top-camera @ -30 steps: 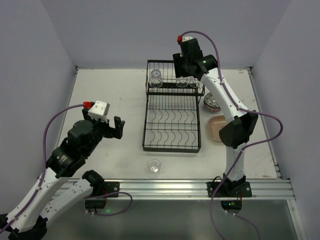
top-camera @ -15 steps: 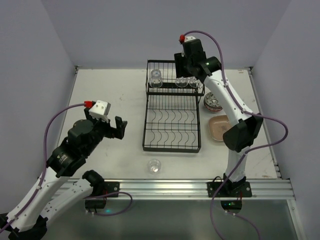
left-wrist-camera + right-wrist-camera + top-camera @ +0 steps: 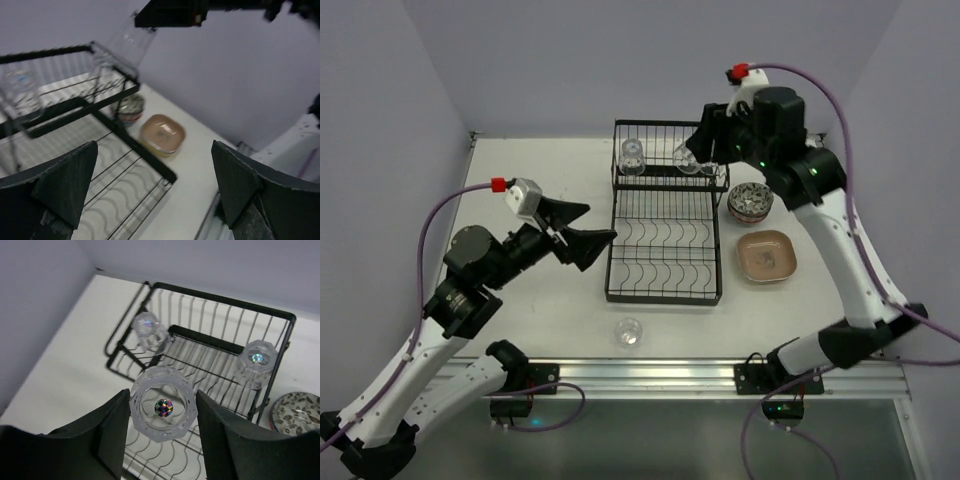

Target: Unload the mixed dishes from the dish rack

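The black wire dish rack (image 3: 665, 262) stands mid-table. My right gripper (image 3: 696, 148) is shut on a clear glass (image 3: 162, 410), held above the rack's upper shelf (image 3: 210, 342); the glass also shows in the top view (image 3: 686, 156). Two more glasses stand on that shelf, one left (image 3: 148, 329) and one right (image 3: 256, 361). Another glass (image 3: 629, 331) stands on the table in front of the rack. My left gripper (image 3: 592, 228) is open and empty at the rack's left edge, in the air. A patterned bowl (image 3: 750, 202) and the brown plate (image 3: 767, 255) lie right of the rack.
The rack's lower tier (image 3: 115, 185) with curved prongs holds no dishes. Grey walls close the table at the back and both sides. The left wrist view shows the plate (image 3: 162, 135) and bowl (image 3: 131, 107) beyond the rack.
My right gripper has lifted a glass off the upper shelf and its arm has swung up and right. My left gripper has moved right to the rack's left edge.
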Available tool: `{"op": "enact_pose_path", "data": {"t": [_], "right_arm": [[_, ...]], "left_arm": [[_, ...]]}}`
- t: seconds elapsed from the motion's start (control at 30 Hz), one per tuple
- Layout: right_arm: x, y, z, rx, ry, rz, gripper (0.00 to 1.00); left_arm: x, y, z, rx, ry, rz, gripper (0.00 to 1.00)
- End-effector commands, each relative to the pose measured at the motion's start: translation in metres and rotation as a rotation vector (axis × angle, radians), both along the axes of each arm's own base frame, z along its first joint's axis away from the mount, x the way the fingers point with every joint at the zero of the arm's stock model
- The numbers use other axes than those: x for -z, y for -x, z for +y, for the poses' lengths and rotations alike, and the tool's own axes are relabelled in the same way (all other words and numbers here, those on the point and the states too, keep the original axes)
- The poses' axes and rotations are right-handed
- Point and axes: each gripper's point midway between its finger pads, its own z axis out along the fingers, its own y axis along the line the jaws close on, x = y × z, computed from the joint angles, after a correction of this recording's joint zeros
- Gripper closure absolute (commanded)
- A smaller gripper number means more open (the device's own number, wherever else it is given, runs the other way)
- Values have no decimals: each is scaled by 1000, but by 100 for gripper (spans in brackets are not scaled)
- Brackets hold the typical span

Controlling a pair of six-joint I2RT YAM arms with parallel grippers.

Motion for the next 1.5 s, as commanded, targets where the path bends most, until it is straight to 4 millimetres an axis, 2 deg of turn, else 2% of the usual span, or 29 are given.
{"op": "enact_pose_path", "data": {"t": [0.0, 0.03, 0.07, 0.1, 0.13, 0.2, 0.23, 0.3, 0.33, 0.43, 0.67, 0.83, 1.03, 1.17, 1.27, 1.33, 1.37, 1.43, 1.47], "right_arm": [[-67, 77, 17, -267, -227, -202, 100], [-82, 90, 18, -308, -272, -271, 100], [-80, 118, 16, -374, -304, -295, 100], [-84, 132, 16, -404, -344, -310, 100], [-95, 144, 16, -436, -379, -366, 100], [-93, 177, 15, -520, -446, -384, 100], [-103, 187, 15, -560, -475, -437, 100], [-98, 205, 16, -622, -492, -457, 100], [-103, 216, 18, -678, -505, -487, 100], [-104, 230, 17, -722, -536, -527, 100], [-99, 231, 22, -767, -564, -527, 100], [-103, 240, 24, -817, -588, -558, 100], [-101, 239, 25, -818, -597, -556, 100], [-89, 232, 30, -822, -596, -532, 100], [-84, 231, 31, -824, -621, -542, 100], [-86, 230, 28, -798, -633, -568, 100], [-81, 227, 29, -792, -635, -563, 100], [-84, 230, 27, -793, -644, -588, 100], [-81, 230, 28, -800, -646, -587, 100]], "left_arm": [[-91, 73, -38, 485, 307, -246, 0], [-95, 82, -40, 543, 342, -262, 0], [-91, 89, -43, 607, 388, -201, 0], [-103, 95, -42, 640, 439, -259, 0], [-105, 97, -42, 659, 467, -256, 0], [-108, 96, -45, 686, 529, -218, 0], [-110, 97, -48, 706, 547, -203, 0], [-111, 99, -55, 762, 577, -159, 0], [-116, 100, -57, 780, 588, -156, 0], [-117, 104, -66, 824, 617, -111, 0], [-121, 118, -80, 911, 666, -78, 0], [-117, 113, -89, 905, 675, -46, 5], [-114, 104, -92, 874, 699, -26, 7], [-118, 103, -92, 874, 724, -35, 25], [-118, 100, -95, 872, 731, -22, 28], [-118, 100, -97, 877, 733, -18, 34], [-116, 99, -98, 873, 735, -13, 40], [-114, 97, -100, 869, 736, -3, 49], [-112, 95, -103, 864, 734, 3, 58]]}}
